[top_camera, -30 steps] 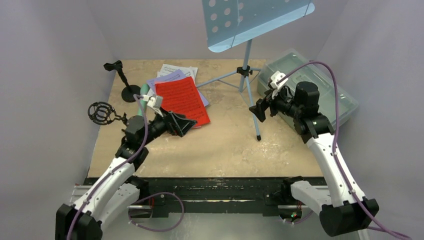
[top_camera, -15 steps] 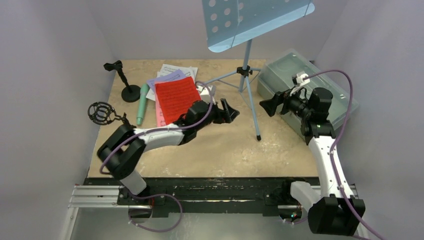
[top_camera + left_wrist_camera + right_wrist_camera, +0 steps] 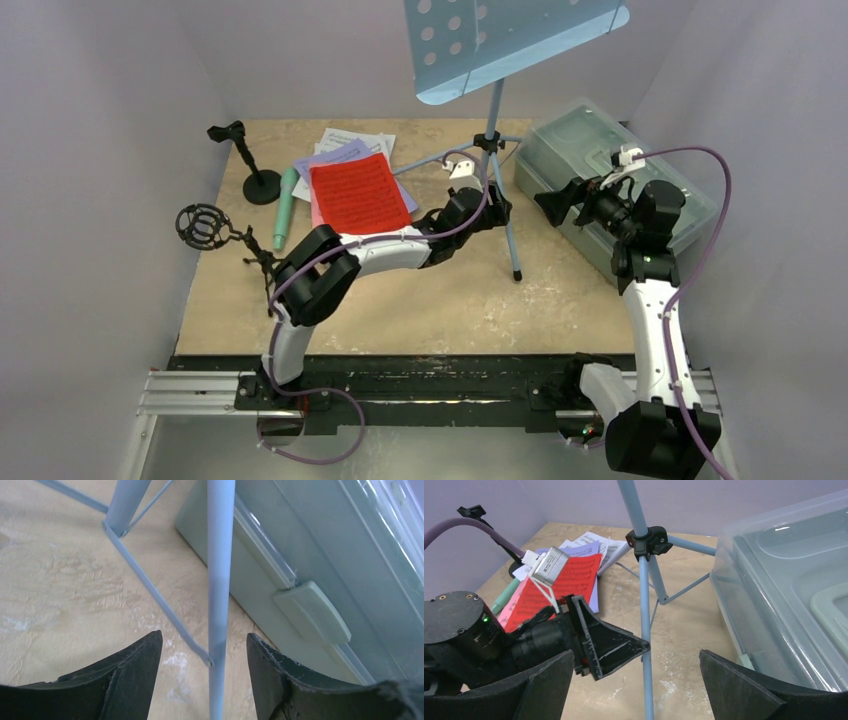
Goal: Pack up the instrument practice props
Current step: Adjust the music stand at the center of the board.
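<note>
**Music rack** (image 3: 505, 45): light-blue, perforated desk tilted at the top. It stands upright at the far centre of the table (image 3: 450, 290), tripod legs spread, just left of the plastic box (image 3: 590, 135).

**Near leg** (image 3: 220, 570): runs down between the jaws of the L gripper (image 3: 495, 205). In the L wrist view a gap shows on each side of the tube, so the jaws are apart, straddling the leg w/o pressing it. A thin brace meets the leg just ahead of the fingertips. The box's latch (image 3: 312, 612) lies to the right.

**R gripper** (image 3: 550, 200): raised over the box's near-left edge, jaws spread wide, holding nothing. It is aimed at the rack's legs and the L gripper and is apart from both.

**Sheets**: left of the rack, stacked flat. Red sheet (image 3: 360, 192) on top; lilac sheet (image 3: 335, 155), white sheets (image 3: 365, 140) and pink sheet (image 3: 317, 215) show at its edges.

**Teal mic** (image 3: 285, 205): lies just left of the stack.

**Round-base pole** (image 3: 255, 170): upright, near the far-left corner.

**Black mic tripod** (image 3: 205, 228): at the left edge, beside the L arm's elbow.
</note>
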`<state>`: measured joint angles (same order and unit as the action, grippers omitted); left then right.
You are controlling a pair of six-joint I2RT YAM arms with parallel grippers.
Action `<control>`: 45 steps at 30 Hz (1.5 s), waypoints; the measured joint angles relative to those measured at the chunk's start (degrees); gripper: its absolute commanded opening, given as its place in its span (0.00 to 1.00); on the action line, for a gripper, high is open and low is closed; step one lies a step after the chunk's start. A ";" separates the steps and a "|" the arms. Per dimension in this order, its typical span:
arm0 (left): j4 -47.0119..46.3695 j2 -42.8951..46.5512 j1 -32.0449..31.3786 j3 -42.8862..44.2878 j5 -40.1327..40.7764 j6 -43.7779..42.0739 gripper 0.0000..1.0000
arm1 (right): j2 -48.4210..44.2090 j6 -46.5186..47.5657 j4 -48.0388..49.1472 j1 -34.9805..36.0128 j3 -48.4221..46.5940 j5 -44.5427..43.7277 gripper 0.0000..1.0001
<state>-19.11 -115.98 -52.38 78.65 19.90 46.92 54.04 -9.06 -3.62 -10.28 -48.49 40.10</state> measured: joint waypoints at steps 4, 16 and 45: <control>3.45 -4.90 -0.04 7.91 3.52 -0.22 0.35 | 0.00 -0.39 0.07 -0.02 0.00 0.00 0.99; 14.62 -10.93 -1.27 19.54 13.07 -2.73 0.00 | -0.07 -0.63 0.37 -0.02 0.24 0.79 0.98; 23.02 6.19 3.04 0.46 15.47 -14.95 0.00 | -0.11 -0.79 0.70 -0.02 1.18 3.02 0.99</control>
<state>3.90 -109.80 -49.34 79.11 35.38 31.97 53.93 -9.85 -2.92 -10.31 -47.31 43.11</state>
